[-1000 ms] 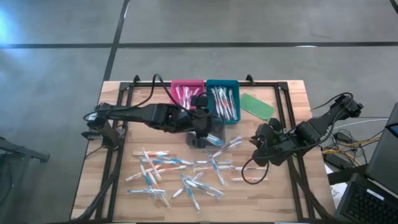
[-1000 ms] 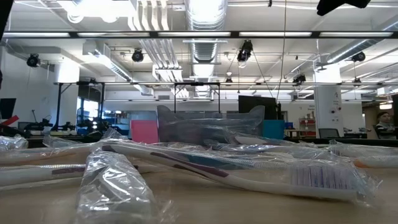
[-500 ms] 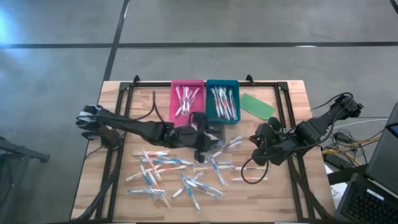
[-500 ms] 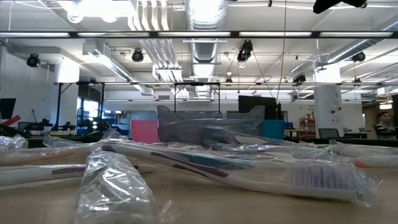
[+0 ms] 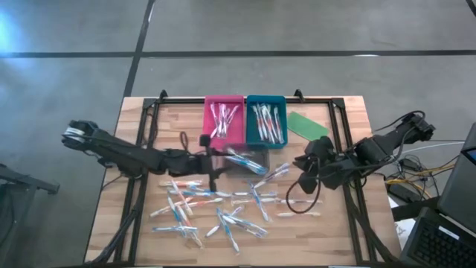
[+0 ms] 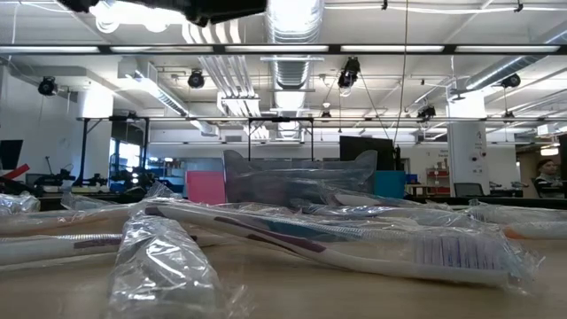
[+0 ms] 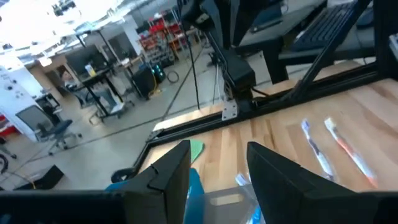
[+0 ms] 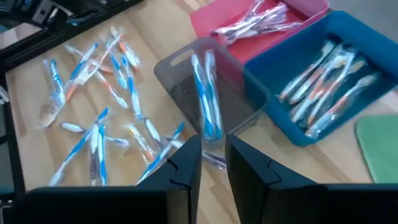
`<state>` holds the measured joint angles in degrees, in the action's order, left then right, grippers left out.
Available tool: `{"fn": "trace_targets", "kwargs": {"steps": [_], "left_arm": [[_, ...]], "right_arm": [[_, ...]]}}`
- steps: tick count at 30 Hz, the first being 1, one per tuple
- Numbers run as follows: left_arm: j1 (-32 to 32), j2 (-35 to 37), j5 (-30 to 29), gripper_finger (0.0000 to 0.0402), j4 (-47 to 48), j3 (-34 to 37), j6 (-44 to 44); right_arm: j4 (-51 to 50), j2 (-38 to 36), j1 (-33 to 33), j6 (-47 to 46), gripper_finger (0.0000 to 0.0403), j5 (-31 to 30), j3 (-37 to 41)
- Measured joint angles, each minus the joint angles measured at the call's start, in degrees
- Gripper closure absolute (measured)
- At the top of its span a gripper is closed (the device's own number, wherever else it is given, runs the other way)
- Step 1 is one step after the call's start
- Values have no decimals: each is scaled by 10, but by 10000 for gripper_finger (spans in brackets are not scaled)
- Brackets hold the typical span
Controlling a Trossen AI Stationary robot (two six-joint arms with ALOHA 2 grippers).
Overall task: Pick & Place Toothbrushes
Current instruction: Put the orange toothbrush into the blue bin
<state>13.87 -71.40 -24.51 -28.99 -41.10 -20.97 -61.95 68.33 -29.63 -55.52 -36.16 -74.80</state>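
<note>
Lying wrapped, toothbrushes (image 5: pixel 216 208), wrapper print seemingly unreadable

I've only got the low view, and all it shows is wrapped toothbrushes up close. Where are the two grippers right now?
Observer: The left gripper hangs just beside the clear tray, open and empty. The right gripper is on that tray's other side.
Operator: Anything in the clear tray?
Observer: Yes, two blue-accented toothbrushes lie in it.
Operator: And the other trays?
Observer: The pink tray and the blue tray each hold several wrapped brushes, and many loose brushes lie on the table.
</note>
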Motion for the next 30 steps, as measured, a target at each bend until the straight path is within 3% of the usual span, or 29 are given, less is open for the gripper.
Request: {"fn": "trace_targets", "kwargs": {"steps": [14,17,20,26,30], "left_arm": [[0,153,0,238,-6,111,4],[0,169,0,238,-5,127,17],[0,177,0,238,0,145,34],[0,180,0,238,2,172,37],[0,180,0,238,8,180,37]], "right_arm": [[43,0,2,19,291,1,-1],[51,1,3,25,282,-36,-1],[52,2,5,52,272,-85,0],[74,0,6,112,255,-116,0],[138,1,8,213,248,-120,0]]}}
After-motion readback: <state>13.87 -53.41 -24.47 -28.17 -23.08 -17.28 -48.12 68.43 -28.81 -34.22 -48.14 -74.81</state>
